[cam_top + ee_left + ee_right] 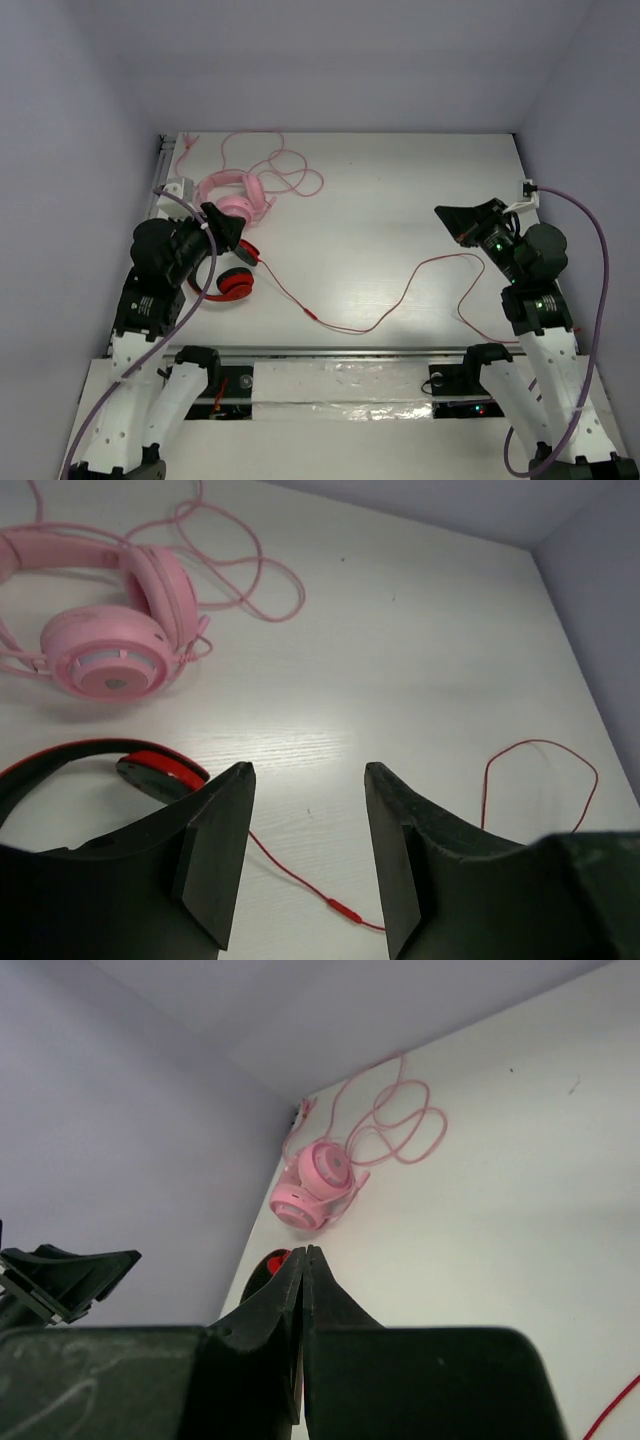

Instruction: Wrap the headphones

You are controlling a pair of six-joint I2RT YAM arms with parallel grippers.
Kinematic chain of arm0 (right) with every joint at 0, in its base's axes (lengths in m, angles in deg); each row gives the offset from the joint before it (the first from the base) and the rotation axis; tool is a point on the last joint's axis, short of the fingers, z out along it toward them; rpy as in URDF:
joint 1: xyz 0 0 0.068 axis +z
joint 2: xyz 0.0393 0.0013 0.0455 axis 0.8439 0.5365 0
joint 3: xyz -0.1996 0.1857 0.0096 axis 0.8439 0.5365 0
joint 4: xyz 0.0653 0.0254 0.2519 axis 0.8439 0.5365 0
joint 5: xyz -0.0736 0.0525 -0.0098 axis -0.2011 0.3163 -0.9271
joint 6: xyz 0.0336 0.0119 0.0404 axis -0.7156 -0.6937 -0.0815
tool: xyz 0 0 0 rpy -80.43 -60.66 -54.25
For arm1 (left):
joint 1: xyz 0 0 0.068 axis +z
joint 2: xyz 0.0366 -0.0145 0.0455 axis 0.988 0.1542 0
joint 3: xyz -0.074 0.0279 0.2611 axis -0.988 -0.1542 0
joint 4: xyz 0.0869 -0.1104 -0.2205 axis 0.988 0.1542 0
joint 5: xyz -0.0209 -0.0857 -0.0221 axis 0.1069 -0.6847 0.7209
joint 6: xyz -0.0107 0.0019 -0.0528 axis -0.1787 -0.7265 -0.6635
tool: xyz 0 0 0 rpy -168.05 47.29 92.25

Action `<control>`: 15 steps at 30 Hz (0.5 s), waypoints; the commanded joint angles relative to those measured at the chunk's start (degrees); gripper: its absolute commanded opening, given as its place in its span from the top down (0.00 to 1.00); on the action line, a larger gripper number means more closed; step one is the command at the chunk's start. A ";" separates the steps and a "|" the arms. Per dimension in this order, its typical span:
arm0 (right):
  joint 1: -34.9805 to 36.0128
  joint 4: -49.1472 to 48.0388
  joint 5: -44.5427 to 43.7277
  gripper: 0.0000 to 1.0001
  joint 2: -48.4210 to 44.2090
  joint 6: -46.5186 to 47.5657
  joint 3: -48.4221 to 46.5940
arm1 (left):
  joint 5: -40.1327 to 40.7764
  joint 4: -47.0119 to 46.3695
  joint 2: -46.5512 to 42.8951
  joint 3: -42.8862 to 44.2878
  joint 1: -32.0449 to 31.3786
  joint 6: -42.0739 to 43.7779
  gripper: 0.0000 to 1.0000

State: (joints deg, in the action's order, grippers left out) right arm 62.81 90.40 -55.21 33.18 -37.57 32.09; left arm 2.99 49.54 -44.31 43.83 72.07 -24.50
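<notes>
The red headphones (236, 283) lie at the left of the table, partly under my left arm. Their thin red cable (390, 310) runs right across the table in loose bends. In the left wrist view the black-and-red headband (75, 752) shows at lower left and the cable (345, 910) passes below the jaws. My left gripper (305, 770) is open and empty, held above the back of the headphones. My right gripper (305, 1252) is shut and empty, held above the table's right side (447, 215), apart from the cable.
Pink headphones (232, 200) with a looping pink cable (285, 170) lie at the back left, just behind the red ones; they also show in the left wrist view (110, 650) and the right wrist view (315, 1185). Purple walls close in the table.
</notes>
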 commanded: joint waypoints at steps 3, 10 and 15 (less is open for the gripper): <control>0.81 -6.43 -0.53 1.00 -0.29 2.14 2.28 | 3.31 5.53 5.76 2.80 -0.26 1.53 0.55; 1.34 -9.43 -1.93 0.85 1.21 5.92 7.56 | 26.23 21.80 14.37 8.60 -0.26 1.55 1.00; 1.34 -9.88 0.44 0.77 -0.37 5.66 7.74 | 30.04 24.71 19.47 8.17 -0.26 -0.05 0.81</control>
State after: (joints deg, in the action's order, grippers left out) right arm 63.66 85.46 -55.93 34.40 -33.40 40.85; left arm 26.40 69.37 -26.71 50.34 71.85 -23.36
